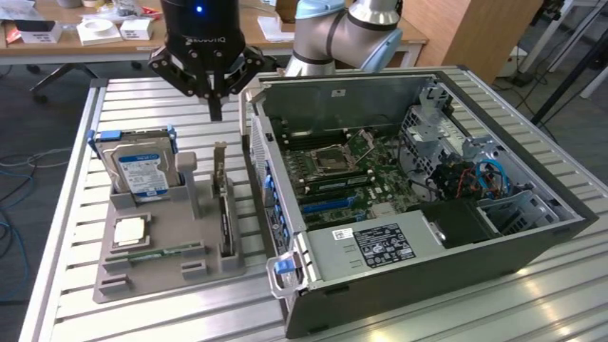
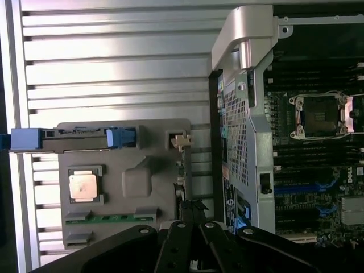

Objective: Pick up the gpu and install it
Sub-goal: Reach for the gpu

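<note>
The gripper [image 1: 216, 110] hangs above the grey tray [image 1: 161, 235], fingers clenched on nothing. The gpu [image 1: 225, 214] stands on edge in a slot along the tray's side. It sits below the fingertips, not touching them.

My gripper [image 1: 216, 112] is matt black, with a faint sheen on its casing. The ribbed silver aluminium worktop [image 1: 133, 107] has a smooth brushed finish that catches the light in bright bands. The flat grey plastic holder tray [image 1: 171, 246] looks dull and slightly grainy. The thin black gpu card [image 1: 226, 217] is dark and matt. The silver metal hard drive [image 1: 142, 171] wears a glossy blue-white label and smooth blue plastic rails [image 1: 102, 137]. The black tower computer case [image 1: 428, 281] is matt-painted outside and bare grey sheet metal inside.
</note>
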You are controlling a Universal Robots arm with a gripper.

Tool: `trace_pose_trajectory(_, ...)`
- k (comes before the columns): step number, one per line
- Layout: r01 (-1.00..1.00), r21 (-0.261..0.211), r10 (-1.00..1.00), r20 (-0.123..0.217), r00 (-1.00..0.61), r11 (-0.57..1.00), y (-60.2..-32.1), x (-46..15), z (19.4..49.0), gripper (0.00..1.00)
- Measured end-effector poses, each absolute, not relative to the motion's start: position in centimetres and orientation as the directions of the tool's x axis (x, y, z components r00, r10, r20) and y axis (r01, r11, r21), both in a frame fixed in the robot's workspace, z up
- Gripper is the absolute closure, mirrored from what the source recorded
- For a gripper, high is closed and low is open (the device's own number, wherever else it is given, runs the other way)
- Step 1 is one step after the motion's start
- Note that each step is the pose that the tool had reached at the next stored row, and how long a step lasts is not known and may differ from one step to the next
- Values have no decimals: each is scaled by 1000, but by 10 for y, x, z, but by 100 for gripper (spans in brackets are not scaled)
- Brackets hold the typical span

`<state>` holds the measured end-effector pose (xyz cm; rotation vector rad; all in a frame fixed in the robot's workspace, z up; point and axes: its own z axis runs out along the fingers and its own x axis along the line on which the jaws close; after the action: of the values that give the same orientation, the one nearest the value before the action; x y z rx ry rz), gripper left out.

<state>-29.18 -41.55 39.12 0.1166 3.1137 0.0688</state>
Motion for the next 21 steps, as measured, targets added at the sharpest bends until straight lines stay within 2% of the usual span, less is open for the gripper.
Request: trace_pose_trajectory(21, 74, 45, 75, -23, -997, 996, -440, -295, 391, 90)
